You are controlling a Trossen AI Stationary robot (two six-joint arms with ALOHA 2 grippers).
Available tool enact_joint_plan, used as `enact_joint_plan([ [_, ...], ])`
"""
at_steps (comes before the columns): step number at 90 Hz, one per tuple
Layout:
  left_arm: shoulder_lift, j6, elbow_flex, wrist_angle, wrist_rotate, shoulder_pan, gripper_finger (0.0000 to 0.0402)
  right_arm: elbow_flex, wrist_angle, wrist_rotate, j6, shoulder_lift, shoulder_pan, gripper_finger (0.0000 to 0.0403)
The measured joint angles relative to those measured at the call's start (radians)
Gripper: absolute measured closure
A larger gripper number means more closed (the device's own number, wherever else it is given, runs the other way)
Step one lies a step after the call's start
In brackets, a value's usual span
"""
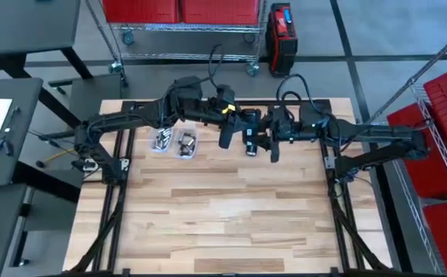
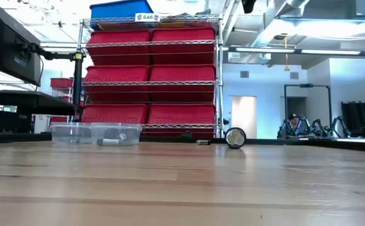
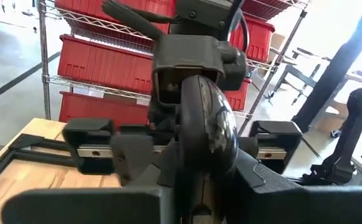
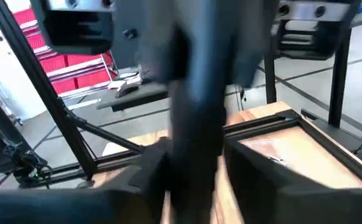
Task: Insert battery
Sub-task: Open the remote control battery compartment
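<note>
A dark, rounded long device [image 1: 250, 137] hangs above the table's far middle, between my two grippers, which face each other. My left gripper [image 1: 229, 132] comes from the left and my right gripper [image 1: 272, 141] from the right, each shut on it. The left wrist view shows the device [image 3: 207, 127] end-on; the right wrist view shows it [image 4: 196, 106] as a blurred dark bar. Two clear trays [image 1: 173, 141] holding batteries [image 1: 161, 140] stand on the table left of the grippers. The low view shows no gripper. My left gripper holds the dark device's lower part [image 3: 196, 186] between its two fingers, coming level from the table's left. The device is lifted clear of the table. The fingers hide the contact itself. My right gripper has the device's near part [image 4: 193, 168] between its two fingers, coming level from the table's right. The device runs on toward the left gripper, clear of the table. Blur hides the exact place of contact.
At the table's far edge lie a small round dark thing with a pale face [image 2: 235, 137] and a short battery-like piece [image 2: 202, 142]. The clear trays [image 2: 94, 133] show at the left. A wire rack with red bins [image 2: 151, 75] stands beyond. The near half of the wooden table [image 1: 223, 223] is bare.
</note>
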Motion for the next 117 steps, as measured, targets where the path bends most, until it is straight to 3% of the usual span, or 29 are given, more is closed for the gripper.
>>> enact_joint_plan([
  [7, 0.001, -0.003, -0.001, 0.002, -0.004, 0.004, 0.0359, 0.001, -0.025, 0.001, -0.015, -0.001, 0.0, 0.0345],
  [24, 0.001, 0.0, 0.011, 0.001, 0.012, 0.019, 0.0359, 0.006, -0.111, 0.014, -0.029, 0.008, 0.021, 0.0345],
  [46, -0.002, -0.007, 0.014, -0.036, 0.015, 0.029, 0.0359, 0.0, -0.14, 0.027, -0.051, 0.02, 0.028, 0.0304],
  [79, -0.025, 0.02, 0.027, -0.088, -0.017, 0.039, 0.0359, -0.012, -0.249, 0.041, -0.054, 0.027, -0.006, 0.03],
  [88, -0.028, 0.027, 0.029, -0.126, -0.042, 0.042, 0.0359, -0.011, -0.301, 0.053, -0.039, 0.035, -0.023, 0.032],
  [104, -0.014, 0.035, 0.022, -0.266, -0.122, 0.059, 0.0359, -0.006, -0.389, 0.045, -0.009, 0.06, -0.051, 0.0394],
  [117, -0.003, 0.006, 0.021, -0.418, -0.15, 0.078, 0.0359, -0.003, -0.416, 0.045, -0.005, 0.055, -0.071, 0.0383],
])
